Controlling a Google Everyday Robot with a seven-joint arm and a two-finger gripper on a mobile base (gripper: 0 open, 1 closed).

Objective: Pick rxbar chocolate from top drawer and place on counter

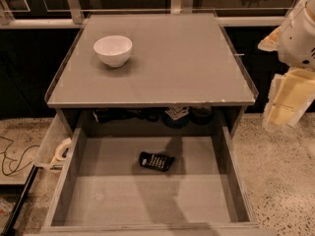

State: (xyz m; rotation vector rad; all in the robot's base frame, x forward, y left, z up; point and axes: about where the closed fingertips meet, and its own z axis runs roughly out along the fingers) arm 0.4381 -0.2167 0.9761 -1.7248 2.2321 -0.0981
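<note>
One rxbar chocolate (156, 161) lies in the top drawer (147, 200); pincer (283, 113) far right, partly cropped, open.

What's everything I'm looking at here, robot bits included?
counter: one, grey with a clear rim, centre
bowl: one, white, back left of the counter
top drawer: one, grey, open below the counter
rxbar chocolate: one, black, middle of the drawer bottom
dark items: several, white-patterned, in shadow under the counter
side tray: one, pale, left of the drawer
tape roll: one, pale, in the side tray
cable: one, dark, floor at left
hand: one, pale yellow, right edge, beside the counter
</note>
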